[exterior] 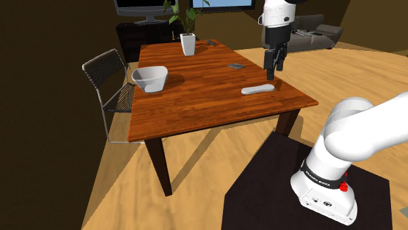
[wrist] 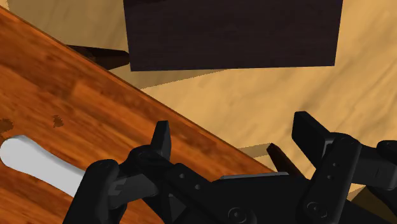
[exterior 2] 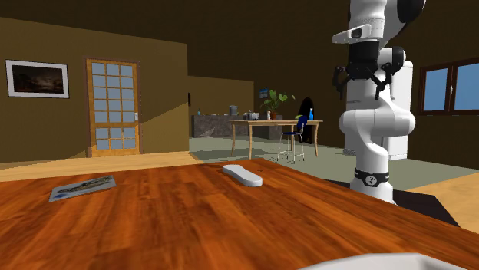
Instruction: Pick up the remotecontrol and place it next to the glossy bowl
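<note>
While jaws hang open, empty: one white remote (exterior: 258,89), one bowl (exterior: 150,78) on table (exterior: 196,104).

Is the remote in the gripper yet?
No, the remote lies flat on the table, and the open gripper hangs above it without touching it.

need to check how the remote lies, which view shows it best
Shoulder view: the whole remote shows from above. The second exterior view sees it whole but at a low angle; the wrist view catches one end.
</note>
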`<action>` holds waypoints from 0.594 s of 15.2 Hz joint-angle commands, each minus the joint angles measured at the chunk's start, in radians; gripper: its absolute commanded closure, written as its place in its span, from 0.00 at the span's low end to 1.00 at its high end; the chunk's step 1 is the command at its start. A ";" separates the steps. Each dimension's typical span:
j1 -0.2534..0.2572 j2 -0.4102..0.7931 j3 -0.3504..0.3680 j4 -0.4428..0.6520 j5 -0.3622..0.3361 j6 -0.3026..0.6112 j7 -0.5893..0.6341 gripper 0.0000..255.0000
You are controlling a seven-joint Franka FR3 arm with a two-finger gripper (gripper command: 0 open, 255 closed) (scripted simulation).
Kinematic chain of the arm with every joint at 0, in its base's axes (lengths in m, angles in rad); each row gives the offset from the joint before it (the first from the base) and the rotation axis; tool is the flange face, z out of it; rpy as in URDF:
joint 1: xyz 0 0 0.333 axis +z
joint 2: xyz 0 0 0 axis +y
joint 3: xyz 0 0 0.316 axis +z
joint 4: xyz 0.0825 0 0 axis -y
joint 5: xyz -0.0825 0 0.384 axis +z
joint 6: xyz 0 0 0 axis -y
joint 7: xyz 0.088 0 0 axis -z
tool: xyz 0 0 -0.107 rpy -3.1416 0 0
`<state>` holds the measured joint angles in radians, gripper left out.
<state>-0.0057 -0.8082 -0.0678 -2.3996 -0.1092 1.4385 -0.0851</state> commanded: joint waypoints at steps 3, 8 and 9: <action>0.001 -0.009 -0.053 -0.033 -0.046 0.040 -0.087 0.00; 0.002 0.009 -0.194 -0.087 -0.156 0.155 -0.302 0.00; 0.003 0.019 -0.224 -0.092 -0.177 0.181 -0.344 0.00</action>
<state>-0.0060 -0.8052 -0.2635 -2.4887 -0.2658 1.5892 -0.3844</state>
